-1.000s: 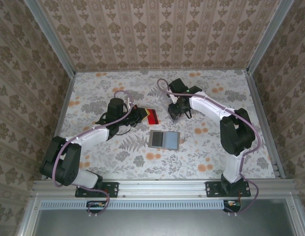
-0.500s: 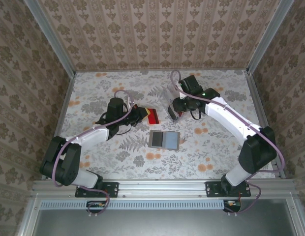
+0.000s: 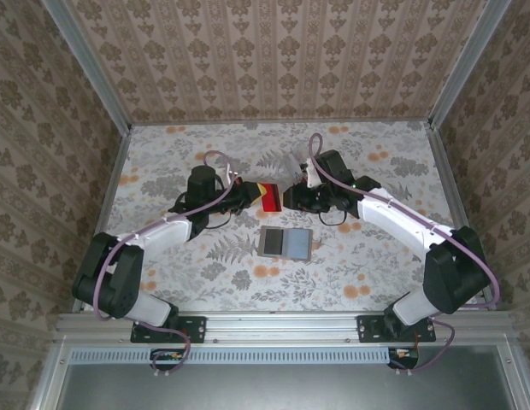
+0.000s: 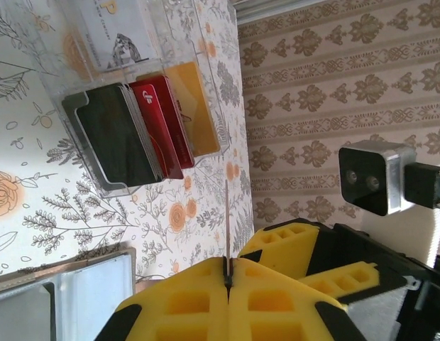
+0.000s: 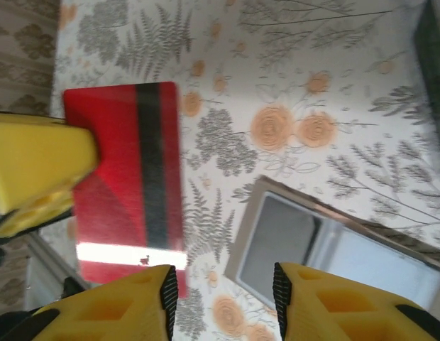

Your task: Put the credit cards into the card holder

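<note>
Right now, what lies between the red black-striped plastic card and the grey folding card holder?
Bare floral tabletop, from the red plastic card to the grey card holder, per the right wrist view.

glossy red card [image 5: 117,192], clear plastic box [image 4: 113,189]

The thin red plastic card [image 5: 128,185] is showing a black stripe. The flat grey-taupe folding card holder [image 3: 285,243] is showing bluish-grey panels. The white tabletop [image 3: 205,273] is displaying orange blossoms and grey ferns. The right gripper's [image 5: 223,284] foam fingers [image 5: 333,305] are showing yellow.
</note>
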Robot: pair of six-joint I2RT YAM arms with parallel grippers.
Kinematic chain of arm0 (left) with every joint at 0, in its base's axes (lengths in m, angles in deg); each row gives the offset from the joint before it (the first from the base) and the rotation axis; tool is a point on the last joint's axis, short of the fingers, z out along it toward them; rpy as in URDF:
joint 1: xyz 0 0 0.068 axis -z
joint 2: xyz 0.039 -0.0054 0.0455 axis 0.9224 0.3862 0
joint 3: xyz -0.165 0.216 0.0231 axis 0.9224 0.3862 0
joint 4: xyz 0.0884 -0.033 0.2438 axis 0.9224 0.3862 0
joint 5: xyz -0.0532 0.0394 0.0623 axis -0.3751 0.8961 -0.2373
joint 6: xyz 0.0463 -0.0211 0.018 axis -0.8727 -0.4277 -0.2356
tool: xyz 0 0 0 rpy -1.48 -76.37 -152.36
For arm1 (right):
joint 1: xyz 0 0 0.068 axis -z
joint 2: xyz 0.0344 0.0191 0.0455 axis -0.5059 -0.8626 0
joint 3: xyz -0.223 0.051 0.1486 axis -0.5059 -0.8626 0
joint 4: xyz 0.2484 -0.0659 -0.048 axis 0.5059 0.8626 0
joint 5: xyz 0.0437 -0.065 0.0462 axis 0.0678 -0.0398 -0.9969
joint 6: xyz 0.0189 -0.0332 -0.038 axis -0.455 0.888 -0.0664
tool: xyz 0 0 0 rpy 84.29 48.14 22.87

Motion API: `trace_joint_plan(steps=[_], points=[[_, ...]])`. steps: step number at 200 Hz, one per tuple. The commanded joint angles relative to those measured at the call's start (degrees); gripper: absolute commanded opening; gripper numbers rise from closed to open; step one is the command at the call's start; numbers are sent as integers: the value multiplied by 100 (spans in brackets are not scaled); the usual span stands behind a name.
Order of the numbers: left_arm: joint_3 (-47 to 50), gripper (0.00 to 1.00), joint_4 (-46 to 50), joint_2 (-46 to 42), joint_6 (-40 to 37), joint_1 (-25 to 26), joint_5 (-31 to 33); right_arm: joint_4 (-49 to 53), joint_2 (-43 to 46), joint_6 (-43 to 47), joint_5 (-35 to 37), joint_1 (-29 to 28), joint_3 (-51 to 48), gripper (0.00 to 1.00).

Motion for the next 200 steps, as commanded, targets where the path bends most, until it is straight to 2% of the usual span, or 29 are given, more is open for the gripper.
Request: trace_joint_plan(steps=[1,29,56,90,116,141,200], points=[[-208,2,-355,90,-27,53,-244,-707,87,-480,-521,-20,-171,47],[-182,2,-780,211,246,66,-380,-1118,-41,-780,-742,-21,-280,48],[-150,2,-1159,278,514,84,-467,-1191,-154,-944,-550,25,-355,48],[-80,12,-1341,260,705,88,-508,-1751,-88,-1271,-819,121,-574,25],[-17,24,-1313,200,734,85,-481,-2095,21,-1629,-790,229,-825,15],[96,28,-1280,138,723,83,-447,-2764,163,-2179,-770,304,-1181,10],[179,27,-1216,133,670,80,-429,-3304,242,-2757,-598,307,-1572,6]])
